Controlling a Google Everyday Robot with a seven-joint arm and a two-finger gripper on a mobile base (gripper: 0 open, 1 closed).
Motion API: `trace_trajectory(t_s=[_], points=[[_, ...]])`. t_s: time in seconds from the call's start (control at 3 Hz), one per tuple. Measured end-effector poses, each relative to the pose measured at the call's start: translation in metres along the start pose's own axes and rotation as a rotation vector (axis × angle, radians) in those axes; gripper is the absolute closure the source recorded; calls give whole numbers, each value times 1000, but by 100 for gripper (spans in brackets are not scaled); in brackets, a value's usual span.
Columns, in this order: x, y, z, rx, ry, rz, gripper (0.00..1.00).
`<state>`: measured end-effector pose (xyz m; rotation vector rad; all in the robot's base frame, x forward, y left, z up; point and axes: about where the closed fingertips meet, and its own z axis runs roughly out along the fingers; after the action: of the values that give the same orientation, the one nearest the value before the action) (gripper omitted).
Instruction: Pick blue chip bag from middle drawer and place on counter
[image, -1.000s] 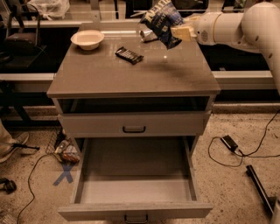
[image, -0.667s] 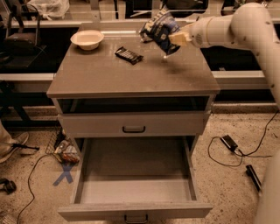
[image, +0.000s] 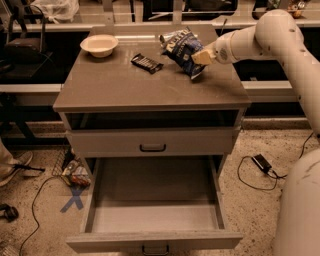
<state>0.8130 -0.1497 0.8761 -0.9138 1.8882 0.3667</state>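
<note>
The blue chip bag (image: 181, 50), dark-blue crinkly foil with white lettering, is at the back right of the grey-brown counter (image: 125, 87). Its lower corner is at or just above the surface. My gripper (image: 201, 56) reaches in from the right on the white arm (image: 260, 35) and is opening at the bag's right edge. The pulled-out drawer (image: 155, 205) below is open, and no bag lies in it.
A white bowl (image: 99, 45) sits at the counter's back left. A flat black bar-shaped wrapper (image: 147, 62) lies near the middle back. A silvery object (image: 165, 37) shows behind the bag. A closed drawer (image: 152, 142) sits above the open one. Cables and a blue X mark are on the floor.
The gripper has carried the bag down and a little left, from above the counter's back right edge to low over the counter surface.
</note>
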Motion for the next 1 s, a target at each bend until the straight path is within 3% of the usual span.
trace_trajectory(t_s=[0.67, 1.0], points=[[13, 0, -4, -21, 31, 0, 0], [13, -2, -17, -11, 15, -9, 0]])
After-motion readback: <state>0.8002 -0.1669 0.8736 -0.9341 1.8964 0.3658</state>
